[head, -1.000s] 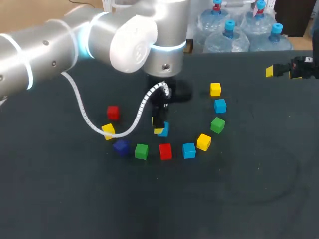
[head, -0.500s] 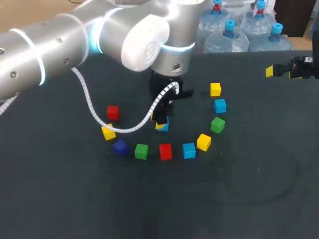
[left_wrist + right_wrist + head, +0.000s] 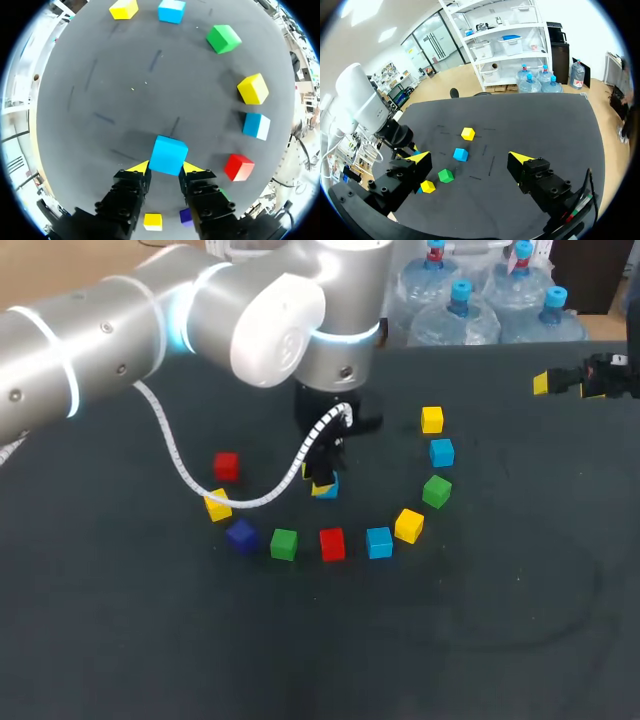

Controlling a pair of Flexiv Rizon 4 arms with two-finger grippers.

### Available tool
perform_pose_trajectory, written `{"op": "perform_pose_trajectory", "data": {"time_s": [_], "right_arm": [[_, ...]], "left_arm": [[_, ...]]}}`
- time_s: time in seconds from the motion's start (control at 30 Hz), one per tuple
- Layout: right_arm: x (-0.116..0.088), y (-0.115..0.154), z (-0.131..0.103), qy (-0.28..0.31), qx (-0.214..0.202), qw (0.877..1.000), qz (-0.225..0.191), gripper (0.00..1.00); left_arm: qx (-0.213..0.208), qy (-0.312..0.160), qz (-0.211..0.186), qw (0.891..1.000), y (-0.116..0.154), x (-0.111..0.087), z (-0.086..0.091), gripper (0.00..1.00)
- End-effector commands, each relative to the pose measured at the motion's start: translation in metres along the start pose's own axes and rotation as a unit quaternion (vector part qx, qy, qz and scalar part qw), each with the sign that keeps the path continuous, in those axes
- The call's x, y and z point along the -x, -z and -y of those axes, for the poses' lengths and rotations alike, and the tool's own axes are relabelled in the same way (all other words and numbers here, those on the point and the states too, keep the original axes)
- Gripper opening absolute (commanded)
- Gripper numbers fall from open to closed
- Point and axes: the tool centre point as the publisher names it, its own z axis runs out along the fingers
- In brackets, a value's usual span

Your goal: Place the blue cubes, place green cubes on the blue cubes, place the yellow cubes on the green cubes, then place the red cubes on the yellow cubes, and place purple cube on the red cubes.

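Observation:
My left gripper [image 3: 166, 167] is shut on a blue cube [image 3: 168, 155], both yellow tips pressing its sides, low over the dark table. In the head view this gripper [image 3: 322, 478] and its blue cube [image 3: 327, 487] sit inside an arc of loose cubes. The arc holds a yellow cube [image 3: 431, 420], blue [image 3: 441, 452], green [image 3: 436, 490], yellow [image 3: 408, 525], blue [image 3: 379, 542], red [image 3: 332, 544], green [image 3: 284, 544], purple [image 3: 241, 536], yellow [image 3: 217, 505] and red [image 3: 226, 466]. My right gripper [image 3: 565, 383] hangs open and empty at the far right, its fingers [image 3: 520, 159] wide apart.
The dark table [image 3: 480, 640] has free room in front of the arc and to its right. A white coiled cable [image 3: 180, 465] hangs from my left arm over the left-hand cubes.
My left gripper has carried the blue cube a short way toward the far side of the table. The right arm has kept still.

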Motion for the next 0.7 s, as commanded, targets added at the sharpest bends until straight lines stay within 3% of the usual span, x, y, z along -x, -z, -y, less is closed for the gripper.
{"op": "perform_pose_trajectory", "data": {"time_s": [0.03,0.5,0.7], "right_arm": [[-0.0004,0.0002,-0.0009,0.0,-0.003,1.0,0.0,1.0],[-0.0004,0.0002,-0.0009,0.0,-0.003,1.0,0.0,1.0],[-0.0004,0.0002,-0.0009,0.0,-0.003,1.0,0.0,1.0]], "left_arm": [[0.004,0.004,0.001,1.0,0.0009,-0.0027,0.0,0.0],[0.007,0.017,0.011,1.0,-0.0019,-0.0028,-0.0021,0.0],[0.002,0.018,0.012,1.0,-0.0046,-0.0062,-0.0015,0.09]]}}
